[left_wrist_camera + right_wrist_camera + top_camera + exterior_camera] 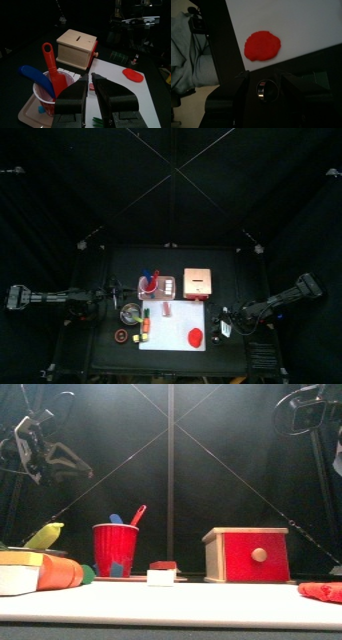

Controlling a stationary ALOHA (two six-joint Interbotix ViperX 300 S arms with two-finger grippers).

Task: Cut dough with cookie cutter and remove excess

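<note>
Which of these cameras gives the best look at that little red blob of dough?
The right wrist view: the dough looks largest there, a flat red oval lying whole on the white sheet. The left wrist view shows it small and far off, the top view as a tiny red spot, and the front view only its edge at the picture's side.

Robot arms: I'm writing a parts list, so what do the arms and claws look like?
Both arms are black. The left claw has two broad, blocky black jaws. The right claw is black too. In the front view, black cables loop around the raised arms.
</note>
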